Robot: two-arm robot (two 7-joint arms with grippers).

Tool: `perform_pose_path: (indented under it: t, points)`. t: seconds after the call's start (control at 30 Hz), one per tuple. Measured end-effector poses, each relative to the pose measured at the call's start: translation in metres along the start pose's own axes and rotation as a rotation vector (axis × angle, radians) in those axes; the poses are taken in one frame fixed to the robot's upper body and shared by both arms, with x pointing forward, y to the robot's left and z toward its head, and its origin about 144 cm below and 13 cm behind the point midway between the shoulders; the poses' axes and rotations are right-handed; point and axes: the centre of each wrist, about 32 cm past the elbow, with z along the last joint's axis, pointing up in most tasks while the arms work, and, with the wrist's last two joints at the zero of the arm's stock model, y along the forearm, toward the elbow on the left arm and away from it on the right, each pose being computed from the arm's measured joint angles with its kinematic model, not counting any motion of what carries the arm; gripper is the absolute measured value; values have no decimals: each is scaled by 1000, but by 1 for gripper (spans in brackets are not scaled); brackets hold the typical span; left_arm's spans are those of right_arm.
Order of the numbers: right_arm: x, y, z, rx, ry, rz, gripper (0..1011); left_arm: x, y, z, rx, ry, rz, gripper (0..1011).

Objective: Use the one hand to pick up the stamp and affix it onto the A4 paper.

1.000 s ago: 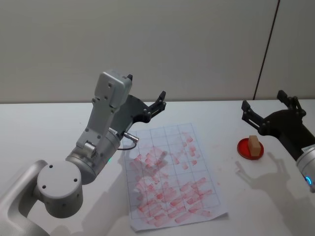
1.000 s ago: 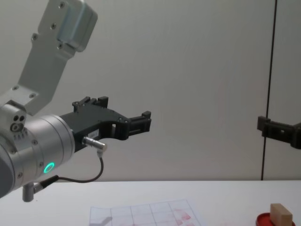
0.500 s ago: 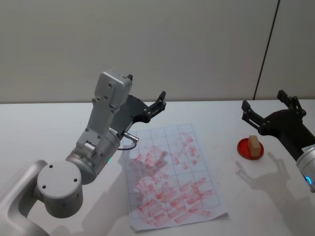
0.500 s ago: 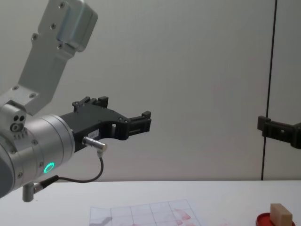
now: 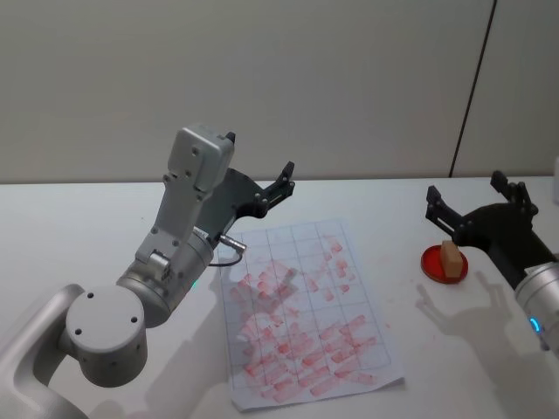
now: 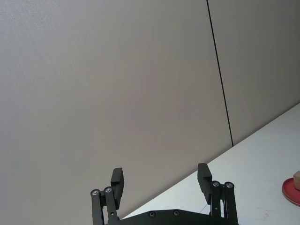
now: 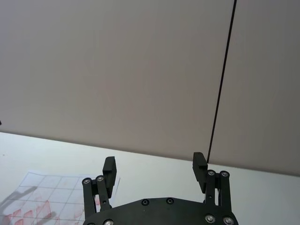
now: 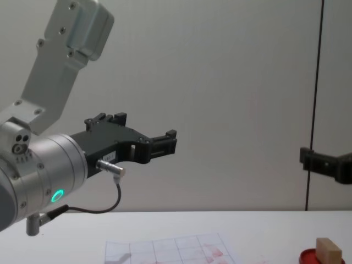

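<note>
The right gripper (image 5: 465, 188) hangs above the worktop (image 5: 79, 218) near the stamp (image 5: 451, 257), its jaws spread wide and empty. The stamp stands on the red ink pad (image 5: 431, 262) (a flat round one), apart from the A4 paper (image 5: 306, 323) to its left. The left gripper (image 5: 259, 154), also open and empty, is parked raised over the paper's far left corner.

stamp (image 5: 451, 258) on ink pad (image 5: 431, 264): bare worktop (image 5: 70, 227) all round; open from above | right gripper (image 5: 466, 188) raised near it, fingers spread, nothing between | A4 paper (image 5: 301, 314) flat; left gripper (image 5: 259, 154) raised over its far-left corner
</note>
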Motion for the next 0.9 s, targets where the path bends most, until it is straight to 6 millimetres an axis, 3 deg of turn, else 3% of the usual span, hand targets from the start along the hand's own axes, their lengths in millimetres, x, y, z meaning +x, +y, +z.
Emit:
perform_pose_path:
  t: [0.5,0.9]
  points:
    - [-23,10,-7,-170,31,-118,1001,0,0,0,0,0,0,1001]
    - [-24,26,-15,-273,65,-168,1001,0,0,0,0,0,0,1001]
